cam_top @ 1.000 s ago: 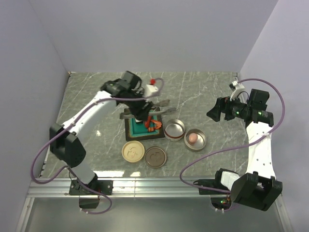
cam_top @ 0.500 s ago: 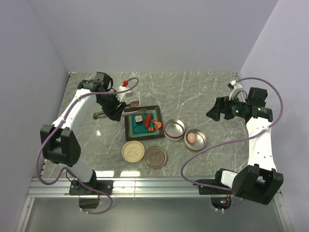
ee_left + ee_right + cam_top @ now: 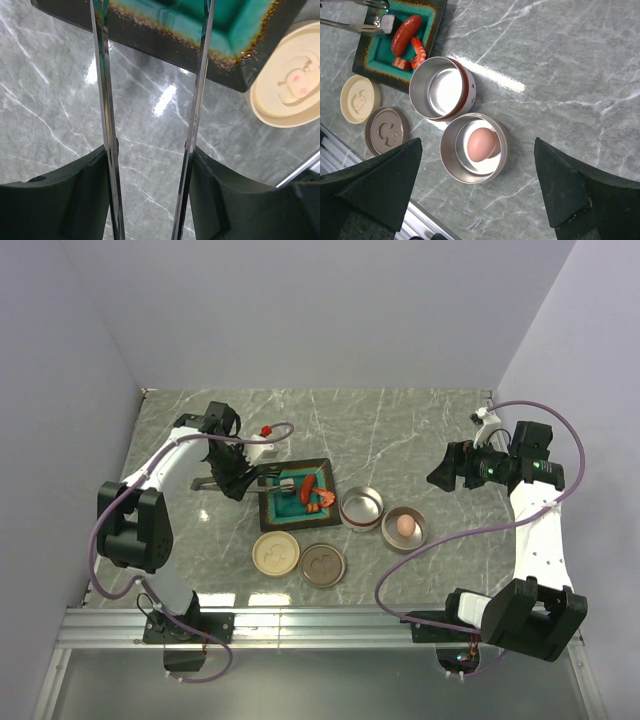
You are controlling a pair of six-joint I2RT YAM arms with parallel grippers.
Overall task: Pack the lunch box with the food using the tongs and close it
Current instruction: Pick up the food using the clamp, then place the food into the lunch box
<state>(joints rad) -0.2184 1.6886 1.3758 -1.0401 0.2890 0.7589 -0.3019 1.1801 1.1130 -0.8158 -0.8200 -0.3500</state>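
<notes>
The silver tongs (image 3: 200, 95) run between my left gripper's (image 3: 150, 150) fingers (image 3: 225, 200), which are shut on both arms. In the top view the left gripper (image 3: 238, 478) hangs just left of the teal tray (image 3: 270, 510). The tongs' tips (image 3: 370, 29) reach in around the white cube (image 3: 386, 22); contact is unclear. A red sausage (image 3: 405, 34) and a shrimp (image 3: 417, 50) also lie in the tray. The pink egg (image 3: 481, 144) sits in one round lunch box tin (image 3: 451, 165). My right gripper (image 3: 445, 472) hovers open above the table at the right.
A second tin with a red band (image 3: 361, 508) stands empty beside the tray. A cream lid (image 3: 276, 553) and a brown lid (image 3: 322, 565) lie flat in front of the tray. Walls close in the table on the left, back and right.
My left gripper swung from above the tray out to its left side, carrying the tongs. Their tips now point back in at the white cube. The right arm has stayed still.
</notes>
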